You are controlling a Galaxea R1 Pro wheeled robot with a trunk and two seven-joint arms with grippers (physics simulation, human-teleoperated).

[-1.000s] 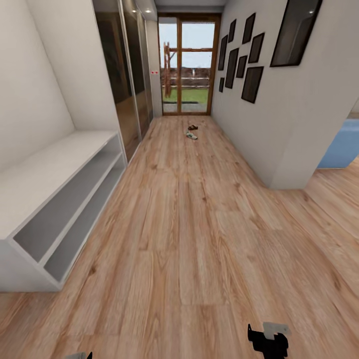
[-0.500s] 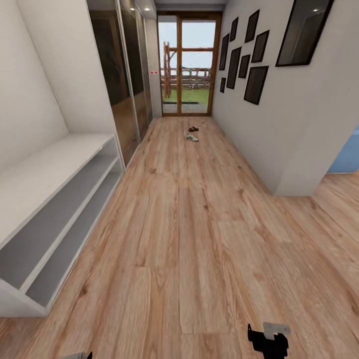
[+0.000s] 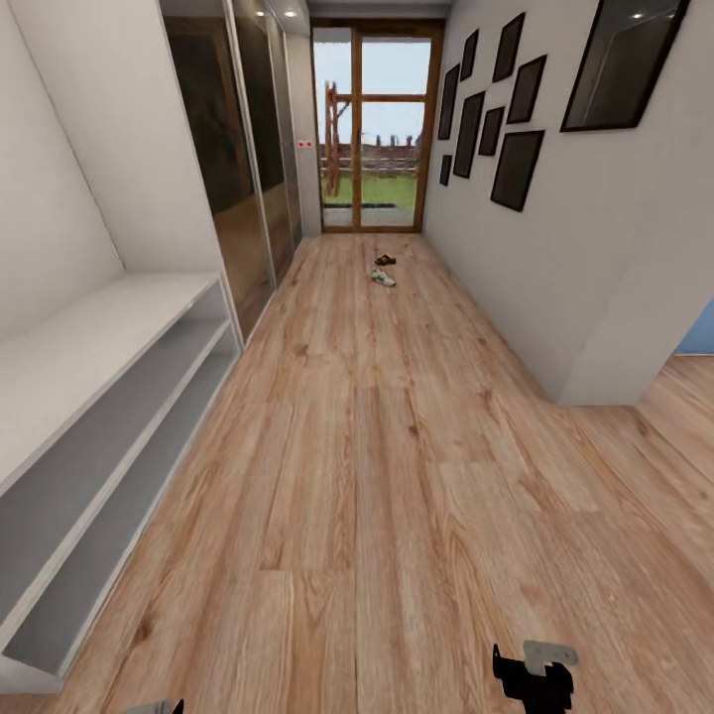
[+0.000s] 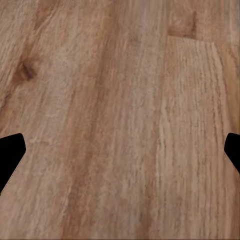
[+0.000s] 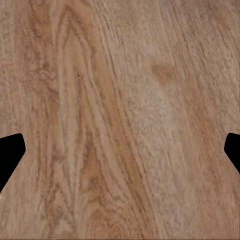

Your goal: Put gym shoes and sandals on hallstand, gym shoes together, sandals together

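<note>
Far down the corridor floor (image 3: 397, 436) lies a white gym shoe (image 3: 383, 278), and just beyond it a small brown sandal (image 3: 385, 260); both are tiny at this distance. The pale hallstand (image 3: 89, 347) runs along the left wall with two open shelf slots, nothing on it. My right gripper (image 3: 535, 679) hangs at the lower edge of the head view. In the right wrist view the right gripper (image 5: 120, 152) is open over bare planks. In the left wrist view the left gripper (image 4: 120, 152) is open too, nothing between its fingers.
Dark mirrored wardrobe doors (image 3: 238, 169) follow the hallstand on the left. A glass door (image 3: 372, 129) closes the corridor's far end. Black picture frames (image 3: 496, 109) hang on the right wall, whose corner (image 3: 585, 387) opens to a side room.
The whole view has shifted forward along the corridor: the hallstand has slid toward the lower left and the wall corner toward the right. Both grippers keep their pose.
</note>
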